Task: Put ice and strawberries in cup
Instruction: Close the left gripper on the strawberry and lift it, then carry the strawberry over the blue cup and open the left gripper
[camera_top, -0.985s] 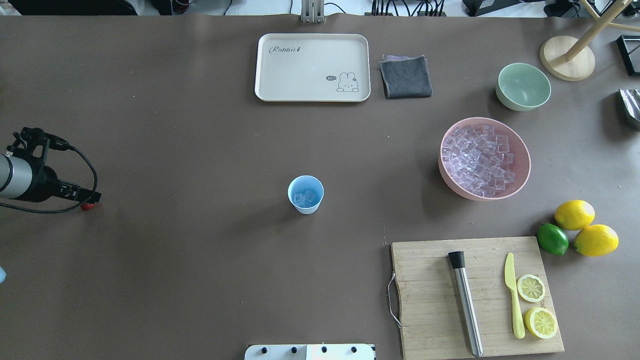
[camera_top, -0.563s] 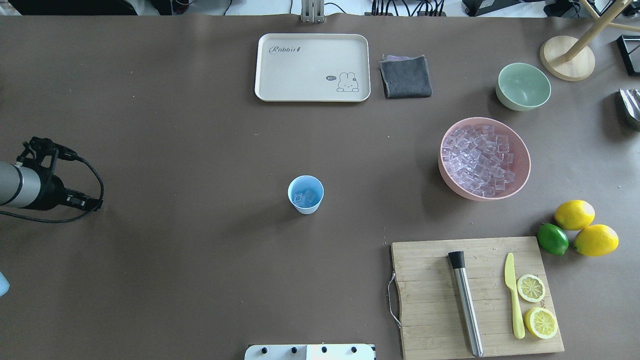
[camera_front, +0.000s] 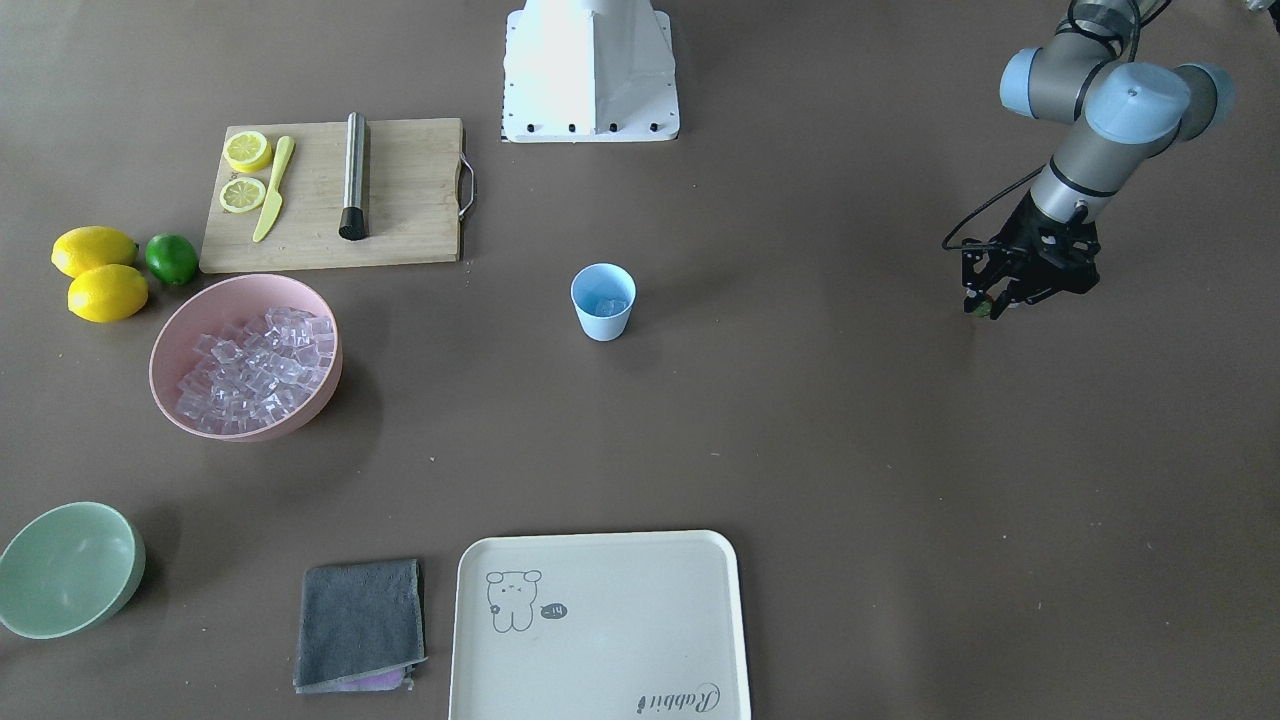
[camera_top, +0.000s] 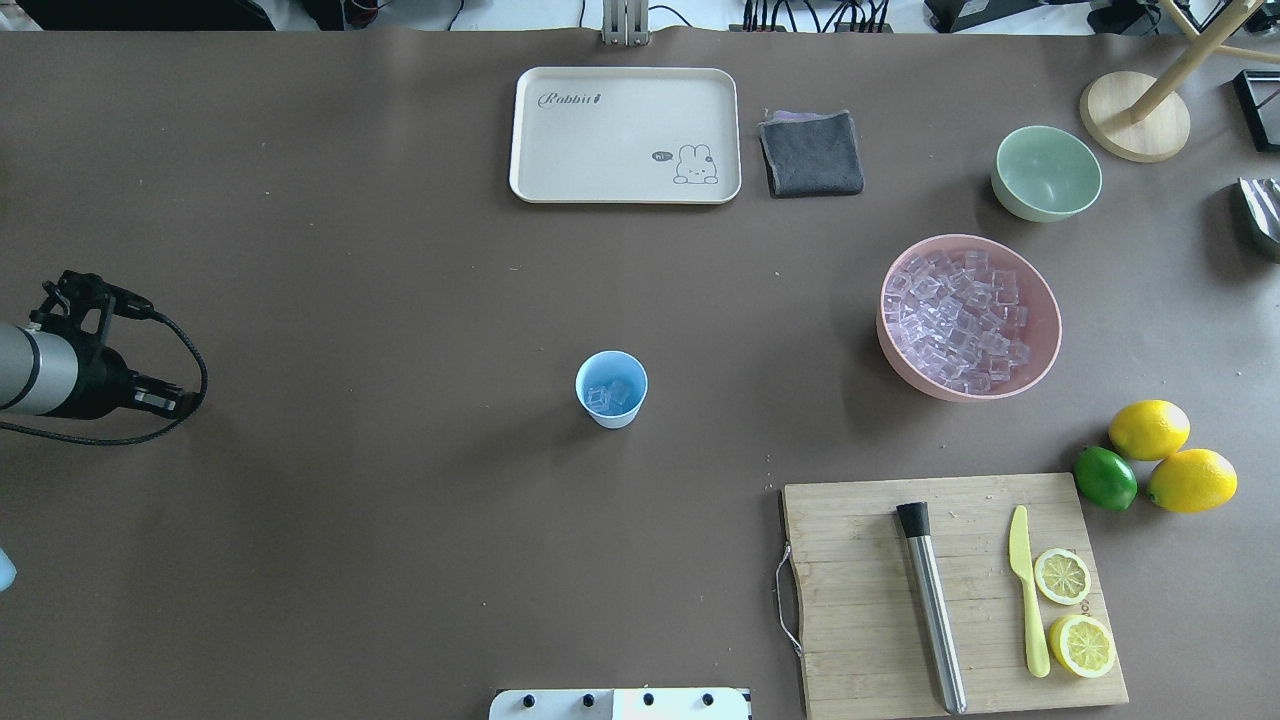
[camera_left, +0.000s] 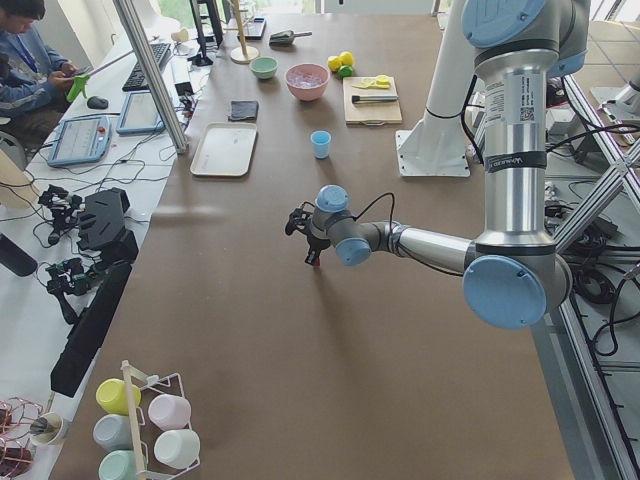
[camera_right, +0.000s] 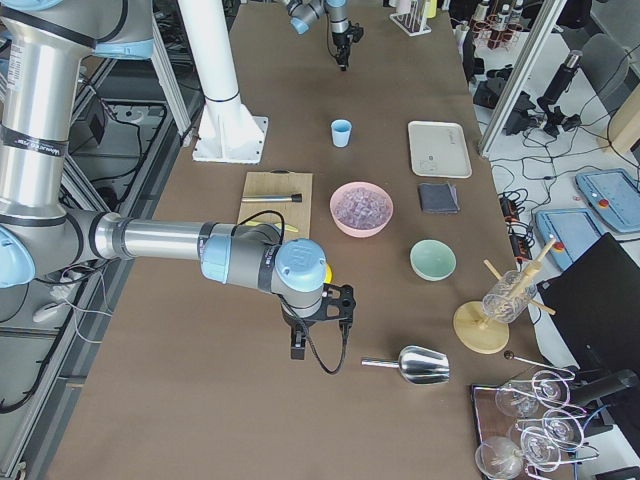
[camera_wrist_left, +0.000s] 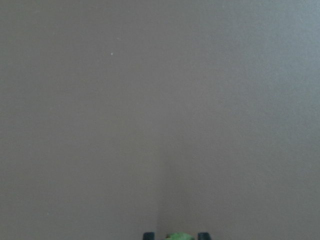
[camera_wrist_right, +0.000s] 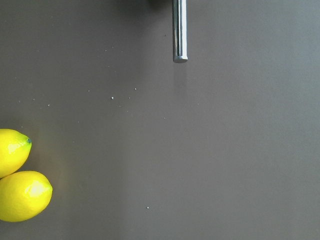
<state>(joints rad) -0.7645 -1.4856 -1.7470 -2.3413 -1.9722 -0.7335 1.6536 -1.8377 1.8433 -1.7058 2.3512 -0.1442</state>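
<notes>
Left tool (camera_front: 982, 306) drawn slightly back, closed on strawberry (camera_wrist_left: 177, 236), right tool (camera_right: 297, 350) open and empty

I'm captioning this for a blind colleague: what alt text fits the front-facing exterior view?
The robot's left gripper, at the view's right, pinches a tiny strawberry, well apart from the light blue cup at centre, which holds some ice. At the view's left stand a pink bowl of ice cubes, a cutting board, two lemons and a lime.

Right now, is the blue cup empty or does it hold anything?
Partly filled: a few ice cubes lie in the bottom of the upright cup, well below its rim.
</notes>
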